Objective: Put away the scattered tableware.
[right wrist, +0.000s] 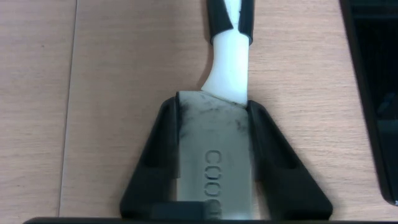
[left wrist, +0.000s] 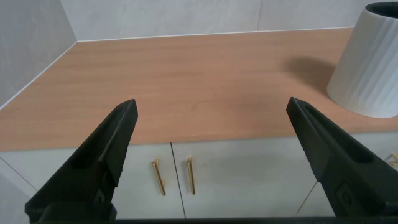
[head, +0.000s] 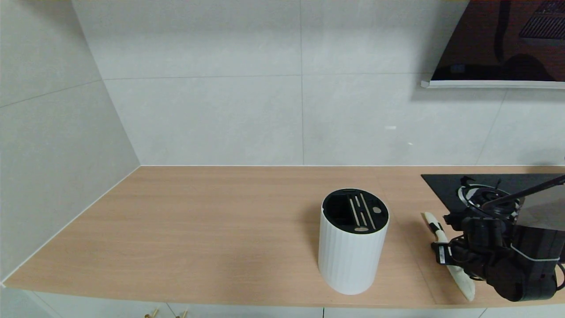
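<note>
Right gripper [right wrist: 213,109]: clenched on the knife [right wrist: 229,62]. Its two black fingers press the grey blade from both sides, just short of the white handle.
Knife: at 3 o'clock of the holder [head: 351,256]. The handle points to 11 o'clock and the far end to 5 o'clock. I cannot tell whether it is lifted off the counter [head: 212,221].
Left gripper [left wrist: 211,106]: released and holding nothing, with fingers spread wide. It hangs off the counter's front edge, above two gold handles [left wrist: 158,177].
Holder: upright and white, with a ribbed side and a slotted black top. It stands apart from the knife.
Edges: the stove [head: 441,185] edge is just beside the knife at 1 o'clock. The counter's front edge is near the knife's 5 o'clock end.
Room: a broad stretch of counter runs from the holder toward 9 o'clock to the side wall [head: 57,154].
</note>
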Motion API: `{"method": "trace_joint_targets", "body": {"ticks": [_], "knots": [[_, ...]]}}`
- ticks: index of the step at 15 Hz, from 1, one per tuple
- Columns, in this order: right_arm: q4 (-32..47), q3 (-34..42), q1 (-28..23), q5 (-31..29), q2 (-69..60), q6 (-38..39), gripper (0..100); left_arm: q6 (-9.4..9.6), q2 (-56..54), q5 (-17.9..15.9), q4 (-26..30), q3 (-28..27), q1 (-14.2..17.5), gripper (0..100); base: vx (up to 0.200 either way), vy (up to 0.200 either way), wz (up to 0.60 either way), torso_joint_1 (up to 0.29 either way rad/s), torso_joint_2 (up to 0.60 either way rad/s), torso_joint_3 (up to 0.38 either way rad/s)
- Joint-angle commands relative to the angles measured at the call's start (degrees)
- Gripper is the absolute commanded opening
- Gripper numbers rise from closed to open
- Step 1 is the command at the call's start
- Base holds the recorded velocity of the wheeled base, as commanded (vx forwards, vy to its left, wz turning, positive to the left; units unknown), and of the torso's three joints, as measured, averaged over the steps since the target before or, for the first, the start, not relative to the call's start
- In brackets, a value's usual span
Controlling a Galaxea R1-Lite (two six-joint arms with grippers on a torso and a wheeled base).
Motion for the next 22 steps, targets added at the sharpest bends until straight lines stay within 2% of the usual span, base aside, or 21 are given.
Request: {"method": "trace_joint_targets", "body": {"ticks": [1,9,17,19,21,22], "knots": [[0.0,0.0,0.0,0.0,-0.1,0.0,0,-0.05,0.0,0.0,-0.1,0.0,0.0,100,0.000,0.000,0.00,0.000,0.00,0.000],[0.0,2.1,0.0,0.6,-5.2,0.4,0,0.30,0.0,0.0,0.0,0.0,0.0,100,0.000,0.000,0.00,0.000,0.00,0.000],[0.0,10.1,3.1,2.4,-21.6,0.1,0,0.65,0.0,0.0,0.0,0.0,0.0,100,0.000,0.000,0.00,0.000,0.00,0.000],[1.2,11.5,5.8,2.0,-29.7,0.1,0,1.79,0.0,0.0,-3.6,0.0,0.0,100,0.000,0.000,0.00,0.000,0.00,0.000],[5.3,11.8,7.6,1.8,-36.6,0.3,0,2.05,0.0,-1.4,-4.3,-1.7,0.0,100,0.000,0.000,0.00,0.000,0.00,0.000],[7.9,11.5,8.4,1.8,-39.6,0.3,0,2.05,0.3,-4.3,-2.2,-4.5,-0.1,100,0.000,0.000,0.00,0.000,0.00,0.000]]}}
